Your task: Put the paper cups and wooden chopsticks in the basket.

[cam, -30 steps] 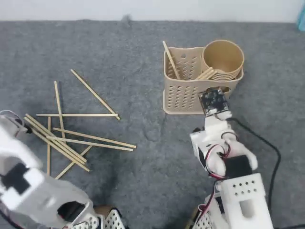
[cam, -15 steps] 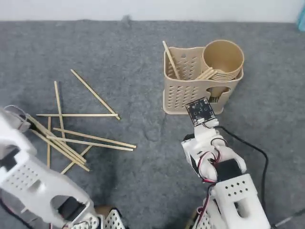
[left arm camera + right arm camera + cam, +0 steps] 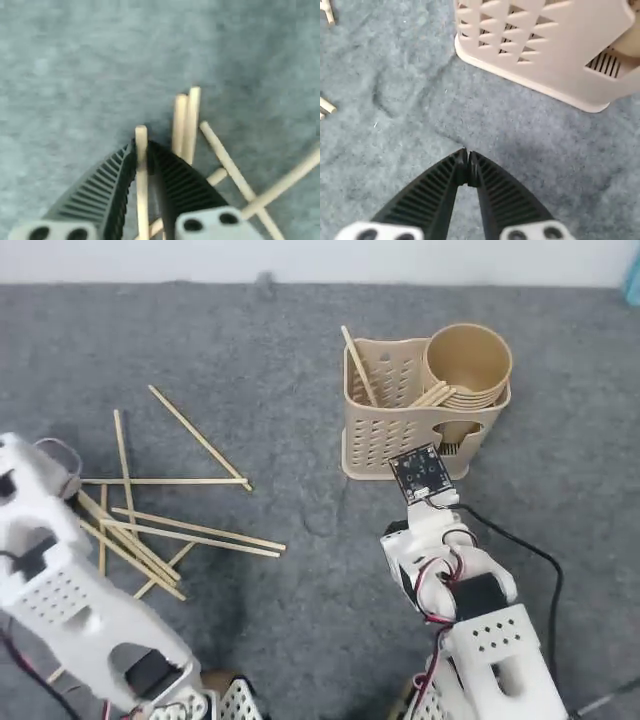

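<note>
Several wooden chopsticks (image 3: 190,535) lie crossed on the grey carpet at the left. My left arm (image 3: 40,540) stands over the pile's left end. In the left wrist view my left gripper (image 3: 143,152) is shut on one chopstick (image 3: 141,136), with other chopsticks (image 3: 185,120) lying just beside it. The beige basket (image 3: 385,435) at the back right holds stacked paper cups (image 3: 468,360) and a few chopsticks (image 3: 358,365). My right gripper (image 3: 467,162) is shut with nothing in it, low over the carpet just in front of the basket (image 3: 545,50).
My right arm (image 3: 440,560) rises from the front edge, its cable (image 3: 545,570) trailing to the right. Bare carpet lies between the chopstick pile and the basket. Two chopstick ends (image 3: 324,106) show off to one side in the right wrist view.
My left arm has moved away from the front edge onto the left end of the pile. My right arm came down a little in front of the basket a second ago and has stayed put since.
</note>
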Controlling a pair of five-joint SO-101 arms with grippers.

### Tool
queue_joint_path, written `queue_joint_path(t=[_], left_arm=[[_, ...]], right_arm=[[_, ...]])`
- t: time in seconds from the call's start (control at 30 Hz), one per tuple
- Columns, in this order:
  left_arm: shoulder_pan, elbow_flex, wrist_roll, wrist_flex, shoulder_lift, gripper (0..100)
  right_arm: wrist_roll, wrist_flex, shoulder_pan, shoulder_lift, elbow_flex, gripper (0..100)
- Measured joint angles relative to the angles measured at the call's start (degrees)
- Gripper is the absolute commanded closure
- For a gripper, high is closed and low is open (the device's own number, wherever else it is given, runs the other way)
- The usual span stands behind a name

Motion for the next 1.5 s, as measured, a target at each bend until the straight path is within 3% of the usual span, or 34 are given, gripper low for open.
queue_joint_path(t=[0.4,0.7,0.9,1.1,1.3,1.5], left_arm=[[-0.26,0.97,-1.23,10.2,-18.9,99],[0.79,0.97,-1.58,9.67,-42.37,99],[6.51,0.97,-1.93,1.76,-52.92,99],[18.2,0.97,-2.02,-8.0,-63.65,99],[30.51,3.16,-2.02,-24.44,-71.47,99],[44.13,13.01,-2.02,-46.68,-74.46,99]], right_arm=[[0.0,-2.46,0.0,0.0,4.57,98.3],[0.0,-3.96,-0.35,0.0,5.71,98.7],[0.0,-4.13,-0.35,0.0,5.71,98.7],[0.0,-4.22,-0.35,0.0,5.89,98.7],[0.09,-9.23,-0.26,0.0,9.32,98.7],[0.26,-10.55,-0.35,0.0,9.49,98.7]])
